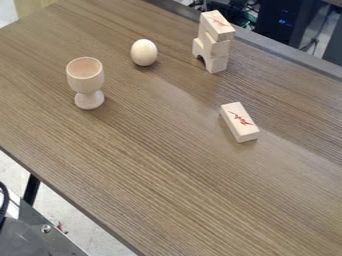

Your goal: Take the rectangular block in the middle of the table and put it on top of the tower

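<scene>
The rectangular block [240, 121] is lying ungripped on the table [153, 155], apart from the tower [216, 46]. Picking up is seemingly the step in hand, calling for a grip across its narrow width. Whether the gripper is standing open or closed, I cannot tell.

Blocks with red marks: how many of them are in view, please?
2: the top block of the tower, and the loose block lying on the table. Other tower pieces may have marks on hidden faces.

Brown wood-grain table [153, 165] — dark edge [287, 56], pale speckled floor [73, 212] below — black equipment [277, 20] behind
</scene>
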Controlling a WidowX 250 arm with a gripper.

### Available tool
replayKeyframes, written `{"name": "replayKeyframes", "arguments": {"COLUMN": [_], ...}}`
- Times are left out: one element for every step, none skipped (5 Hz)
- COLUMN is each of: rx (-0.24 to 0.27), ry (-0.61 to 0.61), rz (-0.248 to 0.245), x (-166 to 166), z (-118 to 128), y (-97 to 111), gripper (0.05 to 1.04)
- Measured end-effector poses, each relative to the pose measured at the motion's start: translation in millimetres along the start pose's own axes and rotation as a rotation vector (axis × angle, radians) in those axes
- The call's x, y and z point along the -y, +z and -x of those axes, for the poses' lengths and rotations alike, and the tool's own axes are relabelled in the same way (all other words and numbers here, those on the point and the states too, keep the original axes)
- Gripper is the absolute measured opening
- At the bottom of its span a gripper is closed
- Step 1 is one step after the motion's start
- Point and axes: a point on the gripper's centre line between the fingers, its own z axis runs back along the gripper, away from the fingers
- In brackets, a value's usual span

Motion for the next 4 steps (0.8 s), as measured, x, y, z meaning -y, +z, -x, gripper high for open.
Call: {"name": "replayKeyframes", "arguments": {"rx": [-0.044,-0.092,-0.107,-0.12], "ry": [0.004,0.007,-0.003,0.02], "rz": [-0.022,-0.025,-0.009,-0.003], "x": [-2,-1,8,15], "z": [2,15,35,54], "y": [-17,-35,-45,-60], "gripper": [0.999,0.999,0.999,0.999]}}
